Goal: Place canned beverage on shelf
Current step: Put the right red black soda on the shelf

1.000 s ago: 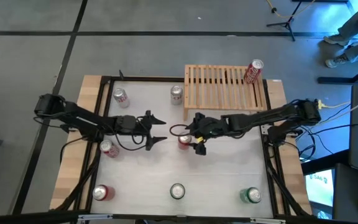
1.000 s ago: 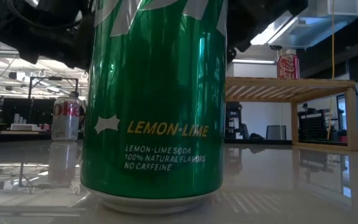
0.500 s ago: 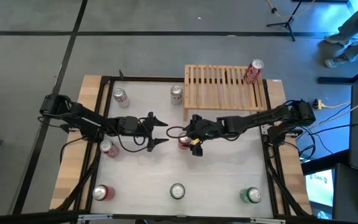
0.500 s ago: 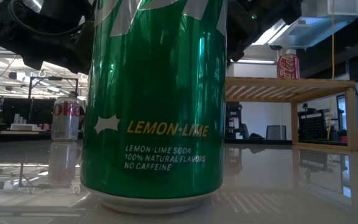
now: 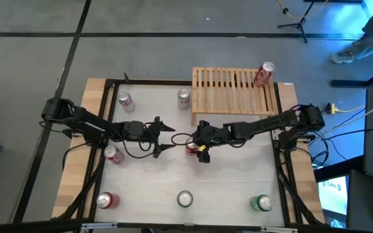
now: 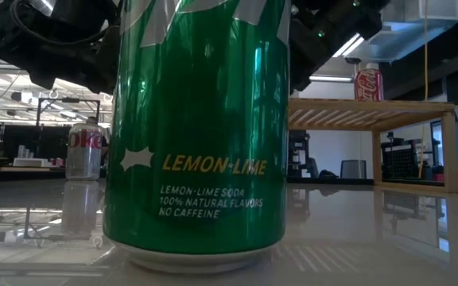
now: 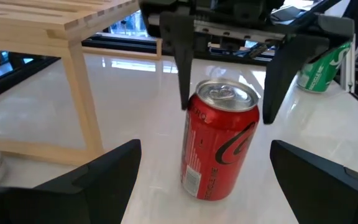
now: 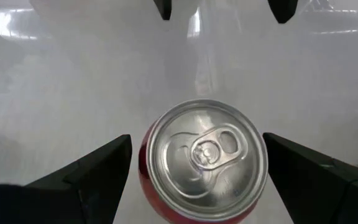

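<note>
Two arms reach in over my white tabletop [image 5: 238, 181], the biggest thing in the overhead view, its wooden side strips showing at both edges. The shelf [image 5: 235, 90], a low light-wood slatted rack, stands at the far side just beyond my right hand [image 5: 197, 140], and one red can [image 5: 263, 74] already sits on its slats at the end away from that hand. My right hand hangs over the red cola can [image 7: 219, 148] at mid-table with its fingers [image 7: 180, 59] spread wide, one on each side of the rim, not touching it as far as I can tell; from that wrist I look straight down on the silver lid and pull tab [image 8: 206, 152]. My left hand [image 5: 163, 135] faces the same can from the opposite side, a little way off, also released and empty, with its two dark fingers [image 7: 98, 177] apart. Behind my left hand stand two more cans, a silver-and-red one [image 5: 125, 100] on the far side and a red-and-white one [image 5: 113, 154] nearer the front. Another silver can [image 5: 184, 98] stands just beside the shelf's near corner, beyond my right hand. Along the front edge, well apart from both hands, stand a red can [image 5: 105, 200], a silver-topped can [image 5: 184, 198] and the green lemon-lime can [image 6: 201, 135], which fills the table-level view.
</note>
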`<act>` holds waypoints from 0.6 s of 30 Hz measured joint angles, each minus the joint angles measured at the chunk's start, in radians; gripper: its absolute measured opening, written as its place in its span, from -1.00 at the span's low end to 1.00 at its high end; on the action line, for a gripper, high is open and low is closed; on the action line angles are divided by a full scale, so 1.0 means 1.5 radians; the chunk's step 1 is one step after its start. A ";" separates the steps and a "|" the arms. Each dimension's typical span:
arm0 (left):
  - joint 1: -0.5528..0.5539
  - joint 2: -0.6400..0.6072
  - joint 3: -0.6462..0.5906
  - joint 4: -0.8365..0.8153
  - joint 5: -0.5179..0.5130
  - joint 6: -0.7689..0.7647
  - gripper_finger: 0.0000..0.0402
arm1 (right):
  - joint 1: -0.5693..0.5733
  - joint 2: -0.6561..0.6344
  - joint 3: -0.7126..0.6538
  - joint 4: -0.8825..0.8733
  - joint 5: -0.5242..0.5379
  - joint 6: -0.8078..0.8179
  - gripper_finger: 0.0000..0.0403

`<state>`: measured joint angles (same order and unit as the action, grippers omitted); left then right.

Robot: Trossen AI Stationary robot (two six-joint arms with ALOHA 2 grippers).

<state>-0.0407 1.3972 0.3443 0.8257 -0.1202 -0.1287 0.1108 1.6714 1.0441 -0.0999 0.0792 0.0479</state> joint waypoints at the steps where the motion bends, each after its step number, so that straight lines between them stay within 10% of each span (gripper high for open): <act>1: 0.000 0.000 0.000 0.000 0.001 0.000 0.73 | 0.000 0.001 0.000 -0.001 0.000 0.000 0.75; 18: 0.000 0.000 0.000 0.000 0.005 0.000 0.73 | 0.000 -0.001 0.001 -0.008 0.004 -0.006 0.34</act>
<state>-0.0414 1.3972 0.3439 0.8250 -0.1131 -0.1286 0.1112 1.6699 1.0451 -0.1116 0.0849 0.0395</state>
